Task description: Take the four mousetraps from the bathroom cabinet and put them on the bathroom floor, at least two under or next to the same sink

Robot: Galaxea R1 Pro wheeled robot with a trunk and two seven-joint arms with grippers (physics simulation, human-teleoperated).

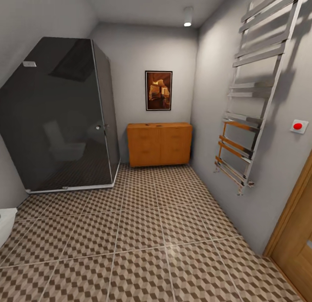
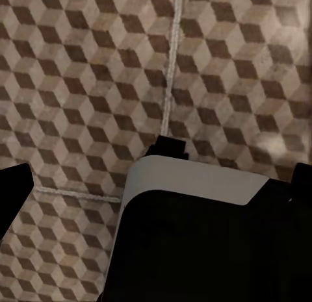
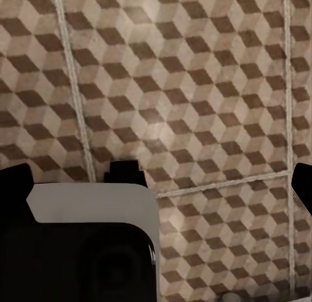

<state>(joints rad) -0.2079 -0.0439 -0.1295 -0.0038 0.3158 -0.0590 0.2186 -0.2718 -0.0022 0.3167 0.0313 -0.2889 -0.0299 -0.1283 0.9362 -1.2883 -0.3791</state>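
The orange-brown cabinet [image 1: 159, 144] stands against the far wall, its fronts closed. The mousetraps lie on its top, tiny dark specks from here. The sink is out of view. The cube-patterned bathroom floor [image 1: 143, 232] stretches from me to the cabinet. In the left wrist view my left gripper [image 2: 159, 178] hangs open over the tiles, with one dark fingertip [image 2: 14, 191] at each side of the picture. My right gripper [image 3: 156, 185] is also open above the floor [image 3: 195, 88], with nothing between its fingers [image 3: 14, 185].
A dark glass shower cubicle [image 1: 60, 116] fills the back left corner. A chrome towel rail [image 1: 253, 98] juts from the right wall, with a wooden door [image 1: 297, 241] nearer to me. A white fixture's edge [image 1: 6, 224] shows at the left. My own white-and-black base [image 2: 195, 237] is below the grippers.
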